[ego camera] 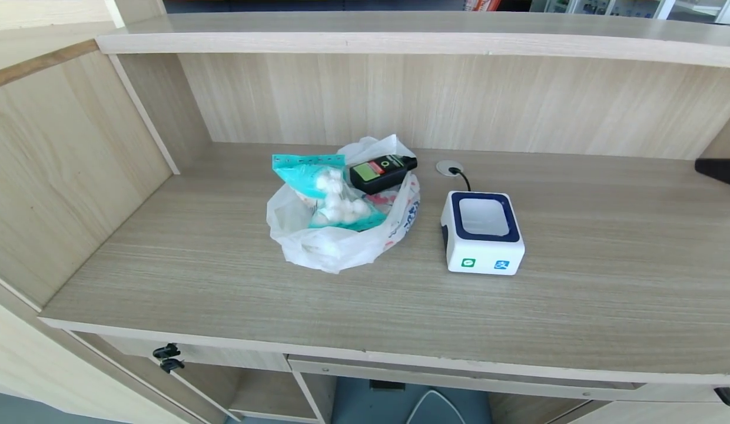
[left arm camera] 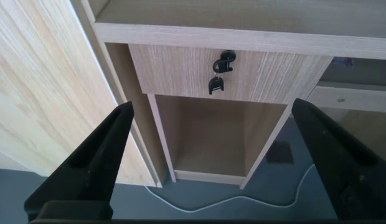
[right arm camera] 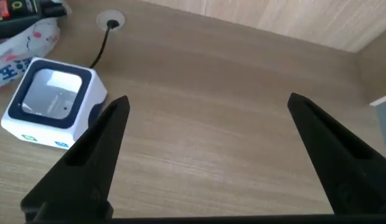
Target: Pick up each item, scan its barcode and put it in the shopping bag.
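Note:
A white plastic shopping bag (ego camera: 332, 244) lies open on the wooden counter (ego camera: 365, 300). Inside it rest a teal pack of white cotton balls (ego camera: 329, 191) and a black bottle (ego camera: 381, 172) with a green label, which leans on the bag's far rim. The white barcode scanner (ego camera: 481, 232) with a blue-framed window stands just right of the bag. My right gripper (right arm camera: 208, 102) hovers open and empty over the counter to the right of the scanner (right arm camera: 50, 102); one of its fingers (ego camera: 718, 172) pokes in at the right edge. My left gripper (left arm camera: 213, 106) hangs open and empty below the counter's front.
The scanner's black cable (ego camera: 462, 176) runs into a round grommet (ego camera: 448, 168) behind it. A back wall and a left side panel (ego camera: 65, 165) enclose the counter. Under the counter is a drawer with a key in its lock (left arm camera: 221, 71) above an open cubby (left arm camera: 211, 140).

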Motion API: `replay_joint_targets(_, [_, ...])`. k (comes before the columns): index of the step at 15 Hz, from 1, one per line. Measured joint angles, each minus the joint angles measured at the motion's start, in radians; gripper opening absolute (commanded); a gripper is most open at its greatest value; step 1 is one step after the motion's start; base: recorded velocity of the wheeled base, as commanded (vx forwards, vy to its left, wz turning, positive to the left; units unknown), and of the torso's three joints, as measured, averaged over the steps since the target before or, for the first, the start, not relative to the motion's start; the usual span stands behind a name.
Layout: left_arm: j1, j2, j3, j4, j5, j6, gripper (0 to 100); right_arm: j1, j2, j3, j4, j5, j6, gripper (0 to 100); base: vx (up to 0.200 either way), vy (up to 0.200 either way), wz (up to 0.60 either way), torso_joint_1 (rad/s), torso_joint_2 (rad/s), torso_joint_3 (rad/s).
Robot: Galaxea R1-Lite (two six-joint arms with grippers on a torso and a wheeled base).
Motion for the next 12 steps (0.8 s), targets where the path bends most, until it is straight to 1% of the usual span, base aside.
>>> replay_joint_targets(2, [0.0,0.0,0.0,0.0,0.0,0.0,100,-0.041,-0.103,0.201,-0.024,-0.028,0.041,100,0.0,0.0,0.0,0.0,0.0,0.0])
replay_joint_targets(4, [0.0,0.0,0.0,0.0,0.0,0.0,100,-0.085,-0.244,0.357,-0.049,-0.038,0.055,100,0.0,0.0,0.0,0.0,0.0,0.0])
replay_joint_targets(8, [0.0,0.0,0.0,0.0,0.0,0.0,100,-0.173,-0.614,0.602,-0.007,-0.02,0.065,100,0.0,0.0,0.0,0.0,0.0,0.0])
replay_joint_targets(10, [0.0,0.0,0.0,0.0,0.0,0.0,100,-0.196,-0.795,0.715,0.009,-0.01,0.079,100,0.0,0.0,0.0,0.0,0.0,0.0])
replay_joint_targets(12, [0.0,0.0,0.0,0.0,0.0,0.0,100,-0.209,-0.906,0.843,-0.021,-0.02,0.111,100,0.0,0.0,0.0,0.0,0.0,0.0])
